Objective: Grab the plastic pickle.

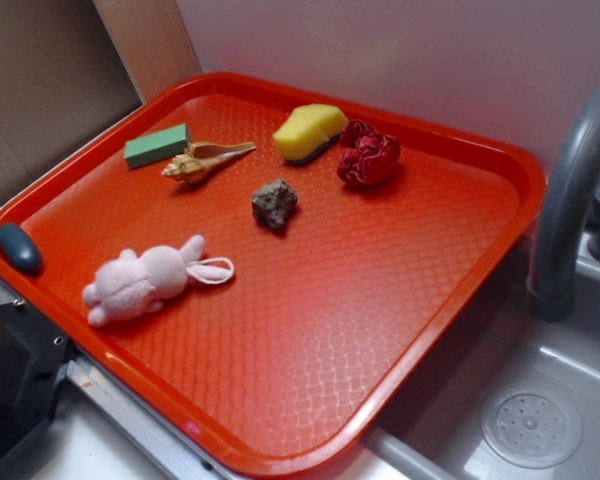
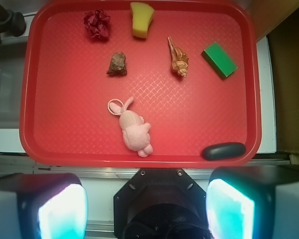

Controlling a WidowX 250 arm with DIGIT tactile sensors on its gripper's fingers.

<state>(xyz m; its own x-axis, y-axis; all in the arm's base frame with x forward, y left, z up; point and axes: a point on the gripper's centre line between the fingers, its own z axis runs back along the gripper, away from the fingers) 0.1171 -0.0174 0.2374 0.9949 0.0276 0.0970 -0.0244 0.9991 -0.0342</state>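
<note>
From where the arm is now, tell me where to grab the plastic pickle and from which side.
Grip the plastic pickle across its narrow middle, coming straight down from above. It lies flat along the red tray rim at a corner, so the fingers probably fit best straddling its short width, one toward the rim, one inward.

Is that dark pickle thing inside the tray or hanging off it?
Inside, barely. The plastic pickle lies flat in the red tray's corner, against the rim; the open gripper is away from it.

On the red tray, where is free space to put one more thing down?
The widest bare patch on the tray lies between the pink bunny, the brown stone and the sink-side rim. The far edge is crowded: green block, shell, sponge, red cloth. The pickle occupies one near corner.
</note>
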